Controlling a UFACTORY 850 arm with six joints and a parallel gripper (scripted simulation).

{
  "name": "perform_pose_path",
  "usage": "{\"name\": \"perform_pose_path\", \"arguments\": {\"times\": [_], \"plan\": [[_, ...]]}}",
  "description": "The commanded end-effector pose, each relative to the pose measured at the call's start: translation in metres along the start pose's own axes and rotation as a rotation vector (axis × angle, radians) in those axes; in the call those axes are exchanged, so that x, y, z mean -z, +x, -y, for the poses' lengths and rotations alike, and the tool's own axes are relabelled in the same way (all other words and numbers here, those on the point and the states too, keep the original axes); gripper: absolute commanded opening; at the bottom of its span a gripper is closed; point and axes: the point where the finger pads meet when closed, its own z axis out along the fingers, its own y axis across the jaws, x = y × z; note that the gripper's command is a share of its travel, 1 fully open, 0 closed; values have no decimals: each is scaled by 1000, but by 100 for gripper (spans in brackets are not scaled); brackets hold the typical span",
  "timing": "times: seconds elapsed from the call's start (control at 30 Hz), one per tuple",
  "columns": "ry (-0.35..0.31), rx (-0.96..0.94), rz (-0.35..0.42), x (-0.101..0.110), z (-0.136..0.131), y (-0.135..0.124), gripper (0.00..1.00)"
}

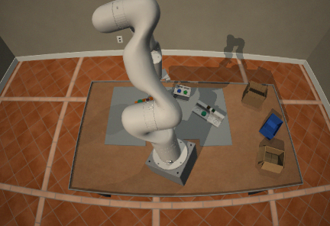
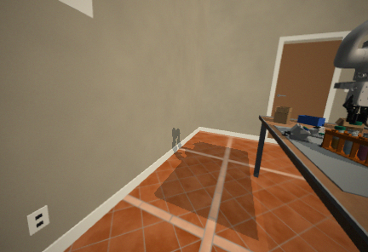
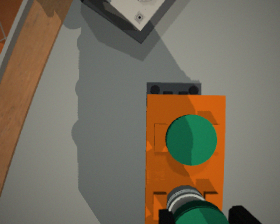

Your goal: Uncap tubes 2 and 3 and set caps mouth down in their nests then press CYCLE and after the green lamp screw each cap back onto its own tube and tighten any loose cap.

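Observation:
My gripper (image 3: 201, 215) (image 2: 357, 118) is shut on a green cap (image 3: 201, 218) (image 2: 359, 123). The cap is off the thread and held a little above the bare mouth of tube 3 (image 3: 183, 194) (image 2: 353, 133). Tube 4's green cap (image 3: 191, 140) (image 2: 339, 128) sits on its tube at the end of the orange rack (image 3: 156, 107) (image 2: 327, 138). Another green cap (image 1: 204, 113) lies in nest 2 of the cap tray (image 1: 219, 115); the other nests look empty. Both tray lamps look dark. The blue key (image 1: 179, 91) and green key (image 1: 185, 92) are on their housing. The arm hides part of the rack.
The key housing (image 1: 182, 96) (image 3: 128, 12) stands between the rack and the cap tray. An open cardboard box (image 1: 254, 94), a blue bin (image 1: 271, 126) and a second cardboard box (image 1: 272, 159) stand at the table's right side.

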Motion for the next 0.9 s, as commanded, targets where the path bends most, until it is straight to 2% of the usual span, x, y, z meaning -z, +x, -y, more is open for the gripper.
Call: {"name": "perform_pose_path", "arguments": {"times": [0.0, 0.1, 0.13, 0.2, 0.33, 0.43, 0.87], "plan": [[-10, 226, 7, 2, -12, 19, 0], [-10, 393, 8, 2, -22, 33, 0], [-10, 393, 8, 2, -22, 33, 0], [-9, 533, 8, 2, -32, 46, 0], [-9, 535, 8, 2, -46, 67, 0], [-9, 535, 8, 2, -46, 67, 0], [-9, 535, 8, 2, -94, 135, 0]]}}
